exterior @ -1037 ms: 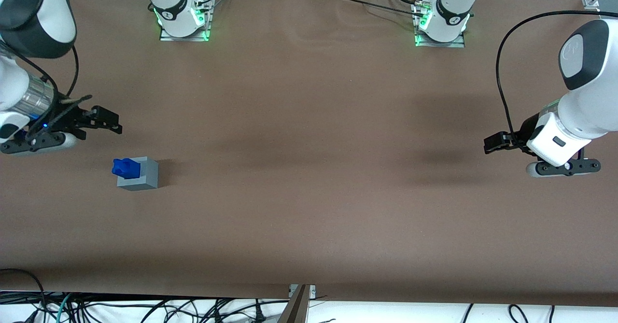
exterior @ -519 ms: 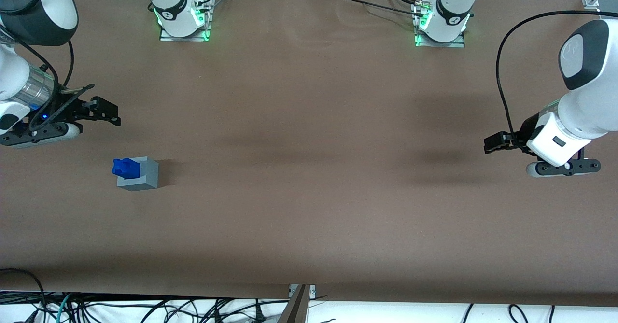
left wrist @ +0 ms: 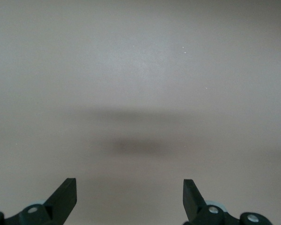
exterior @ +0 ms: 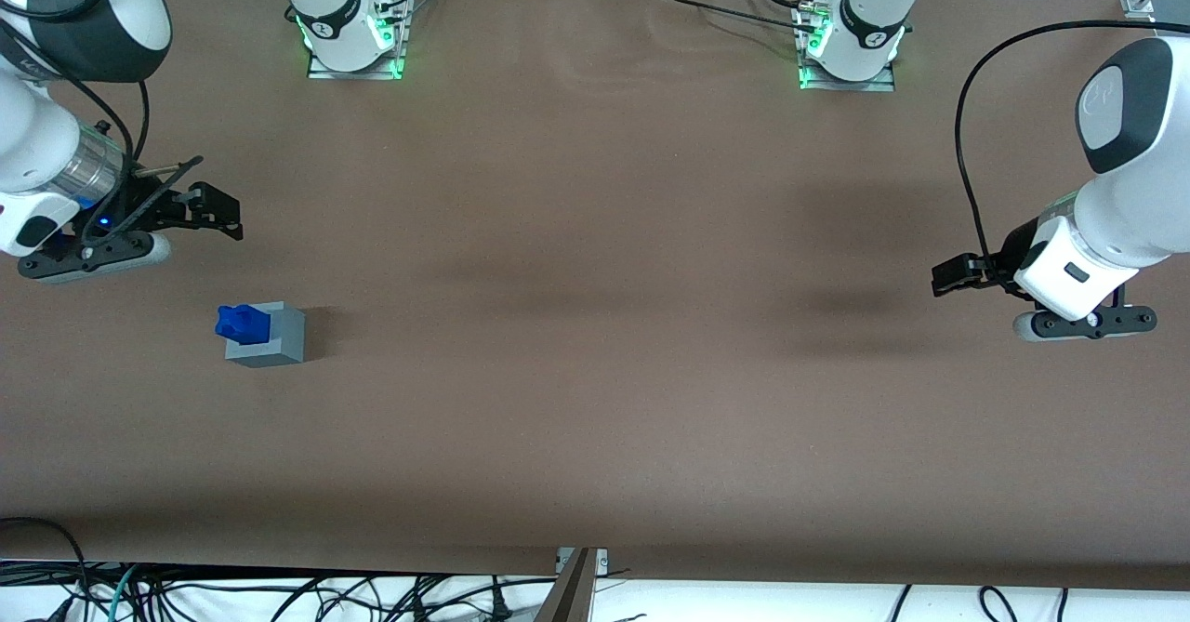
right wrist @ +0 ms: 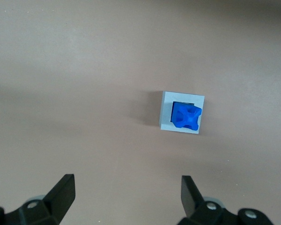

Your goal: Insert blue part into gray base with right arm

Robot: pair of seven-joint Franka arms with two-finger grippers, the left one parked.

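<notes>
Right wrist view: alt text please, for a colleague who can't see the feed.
The blue part sits in the top recess of the gray base on the brown table. The open gripper hangs high above the table, off to one side of the base, holding nothing.

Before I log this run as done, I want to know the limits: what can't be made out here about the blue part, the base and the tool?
- Blue part in gray base: how deep it sits; the base's walls hide its lower end in both views.
- The recess floor: covered by the blue part.
- Tool, open, above the table apart from the base: wrist view cuts off its body; the front view cuts off the right arm.
</notes>
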